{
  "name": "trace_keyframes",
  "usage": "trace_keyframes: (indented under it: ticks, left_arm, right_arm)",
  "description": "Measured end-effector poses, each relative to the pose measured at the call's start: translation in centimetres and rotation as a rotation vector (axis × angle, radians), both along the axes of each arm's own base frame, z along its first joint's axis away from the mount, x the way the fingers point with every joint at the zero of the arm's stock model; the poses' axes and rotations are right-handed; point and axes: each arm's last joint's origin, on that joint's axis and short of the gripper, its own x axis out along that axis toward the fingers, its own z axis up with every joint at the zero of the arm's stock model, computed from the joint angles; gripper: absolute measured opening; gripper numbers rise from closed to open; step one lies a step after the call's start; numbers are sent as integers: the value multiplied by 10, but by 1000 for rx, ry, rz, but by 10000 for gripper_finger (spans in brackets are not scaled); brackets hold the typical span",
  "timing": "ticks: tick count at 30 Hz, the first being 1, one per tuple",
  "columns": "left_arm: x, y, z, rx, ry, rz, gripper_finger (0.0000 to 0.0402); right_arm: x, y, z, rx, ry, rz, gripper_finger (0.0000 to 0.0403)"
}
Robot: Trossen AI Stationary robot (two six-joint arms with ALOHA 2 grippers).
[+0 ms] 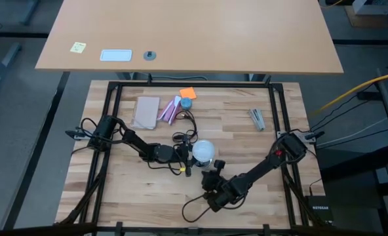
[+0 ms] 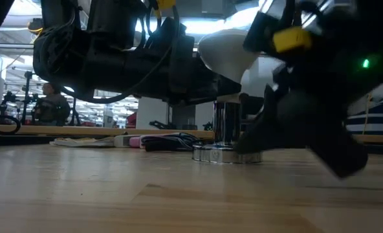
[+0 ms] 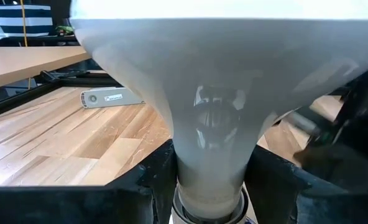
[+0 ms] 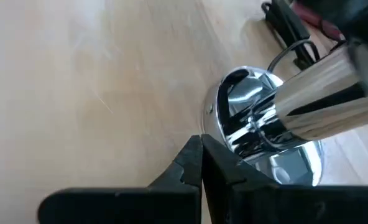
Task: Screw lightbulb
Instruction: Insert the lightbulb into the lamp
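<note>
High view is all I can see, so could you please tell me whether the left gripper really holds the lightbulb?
Observer: Yes. In the left wrist view the left gripper is clamped on the narrow neck of the lightbulb.
Operator: Thank you. Is the bulb at the socket yet?
Observer: The low view shows it raised above the socket, which stands on the table. I cannot tell whether they touch.
Operator: And what is the right gripper doing?
Observer: In the right wrist view the right gripper is shut, holding nothing, with its tips beside the socket's chrome base.
</note>
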Motion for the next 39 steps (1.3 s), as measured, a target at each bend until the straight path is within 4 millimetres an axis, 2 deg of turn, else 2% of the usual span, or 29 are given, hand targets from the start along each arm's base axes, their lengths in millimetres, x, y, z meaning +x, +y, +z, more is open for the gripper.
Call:
trace_keyframes:
  ticks: [3,8,17,25,27,31,34,39]
  left_arm:
    - [0,0,0,0,0,0,153]
    - [0,0,0,0,1,1,153]
    - [0,1,0,5,2,6,153]
    - [0,1,0,3,2,5,153]
    - [0,1,0,4,3,5,153]
    - [0,1,0,4,3,4,153]
    - [0,1,0,3,3,4,153]
    - [0,1,0,3,2,3,153]
  right_arm:
    - [0,0,-9,-9,10,-7,5]
    - [0,-6,-11,-10,15,-57,5]
    - [-19,-22,-13,-89,10,-259,5]
    - [-16,-32,-13,-114,16,-289,5]
    - [-16,-30,-11,-111,15,-284,5]
    - [-14,-14,-2,-85,1,-240,5]
    - [-7,-1,9,-51,-45,-204,5]
    - [8,11,14,-35,-93,-83,5]
